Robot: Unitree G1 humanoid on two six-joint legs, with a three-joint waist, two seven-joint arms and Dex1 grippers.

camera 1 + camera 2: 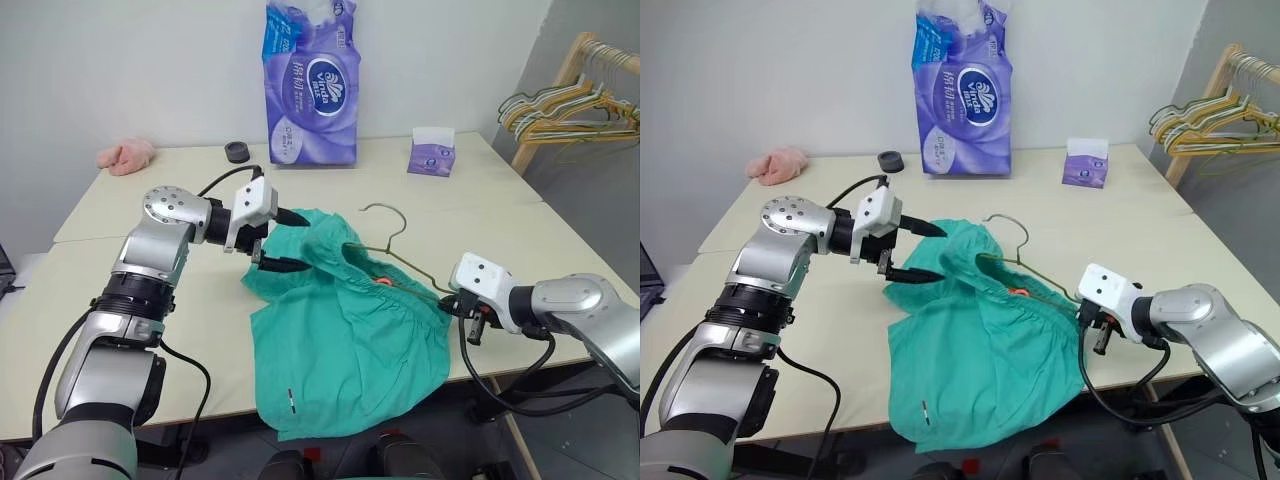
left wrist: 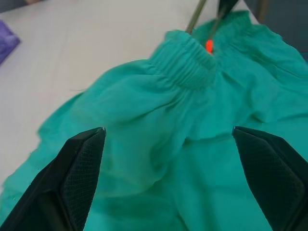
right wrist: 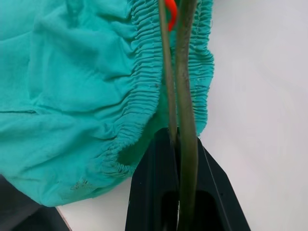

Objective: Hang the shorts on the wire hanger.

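Now your right gripper [image 3: 180, 144] jaws pinch the wire hanger [image 1: 400, 262], which pokes into the shorts [image 1: 340, 330] on the surface [image 1: 180, 180]. Your left gripper [image 1: 285, 240] jaws gape wide, holding nothing.

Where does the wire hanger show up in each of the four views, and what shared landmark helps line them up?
Left eye view: hanger right of centre, hook free, one arm inside the shorts.
Right eye view: hanger just right of centre, same pose.
Left wrist view: wires at the top edge, entering the waistband.
Right wrist view: wires run up the middle, pinched in the right end effector.
Shared landmark: the orange tag at the waistband.
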